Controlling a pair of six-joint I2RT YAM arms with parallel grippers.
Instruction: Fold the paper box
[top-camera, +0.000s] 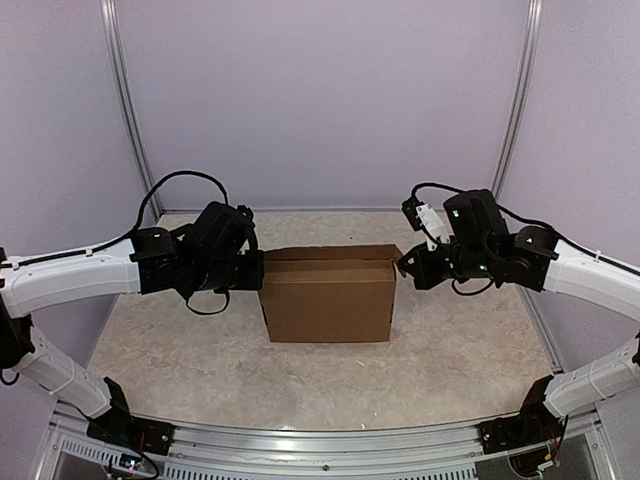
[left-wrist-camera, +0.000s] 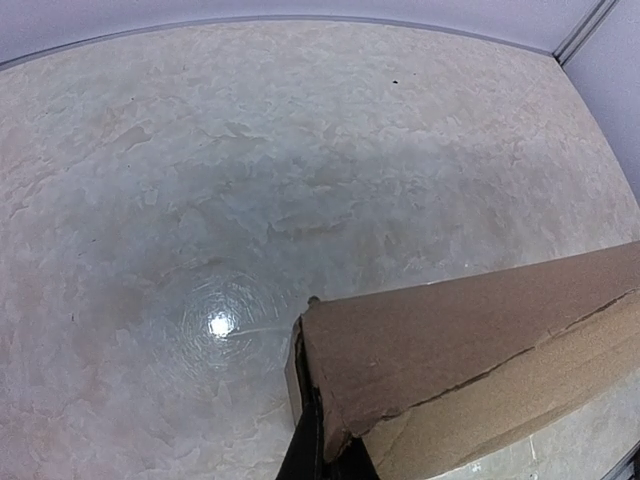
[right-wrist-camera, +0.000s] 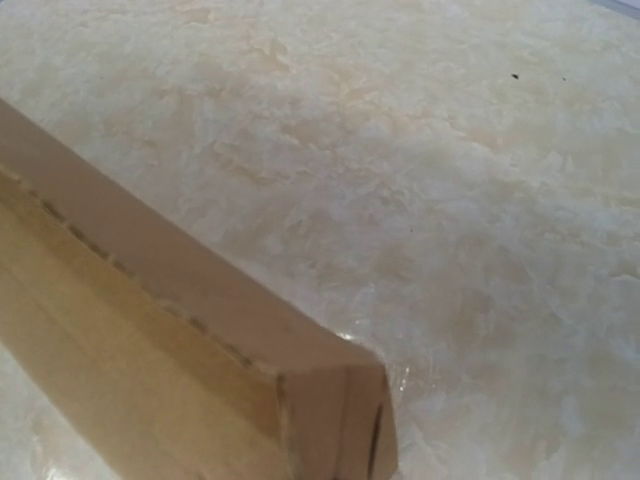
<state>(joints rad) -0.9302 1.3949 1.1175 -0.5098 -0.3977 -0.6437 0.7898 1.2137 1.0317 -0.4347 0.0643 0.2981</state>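
The paper box, plain brown cardboard, stands in the middle of the table with its top open and a flap up at the back. My left gripper is at the box's left end. In the left wrist view its black fingers are shut on the edge of the box's end wall. My right gripper is at the box's upper right corner. In the right wrist view the box's end covers the fingers, so they are hidden, and it seems held there.
The marbled table top lies all round the box. Lilac walls with metal posts close the back and sides. A metal rail runs along the near edge between the arm bases.
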